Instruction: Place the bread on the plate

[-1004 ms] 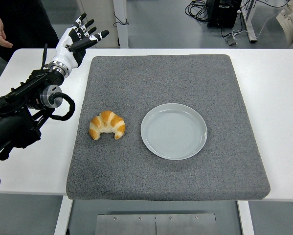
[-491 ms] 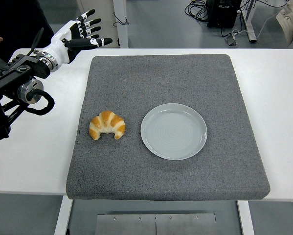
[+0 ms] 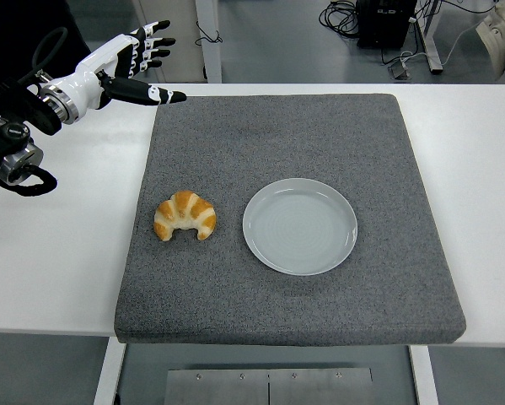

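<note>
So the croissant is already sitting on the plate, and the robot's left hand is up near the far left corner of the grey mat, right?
Not quite. The head view shows the croissant lying on the grey mat, beside the plate and to its left, apart from it. The left hand is indeed near the mat's far left corner, fingers spread.

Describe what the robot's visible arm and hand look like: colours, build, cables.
Only the left arm shows. It is black, built of rounded joint housings, with a black cable looping beneath it near the picture's left edge. A silver ring at the wrist joins it to the left hand, which has a white shell. Its five fingers are black with white joints.
</note>
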